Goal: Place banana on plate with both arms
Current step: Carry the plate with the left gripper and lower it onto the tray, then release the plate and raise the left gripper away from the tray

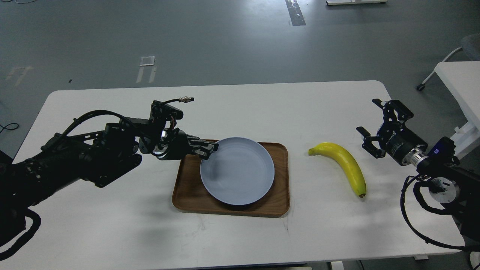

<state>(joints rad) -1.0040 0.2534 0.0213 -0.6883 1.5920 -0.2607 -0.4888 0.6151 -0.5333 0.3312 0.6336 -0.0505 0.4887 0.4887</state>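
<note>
The pale blue-grey plate [240, 172] lies on the brown wooden tray [279, 180] at the table's middle. My left gripper [208, 149] reaches in from the left, its fingers closed on the plate's upper left rim. The yellow banana [345, 163] lies on the white table right of the tray, stem end toward the tray, dark tip toward the front. My right gripper [369, 123] is open and empty, just right of the banana's stem half and apart from it.
The white table [112, 217] carries only the tray, plate and banana. Its far edge runs along the top, with grey floor beyond. Another white table [459, 78] stands at the far right.
</note>
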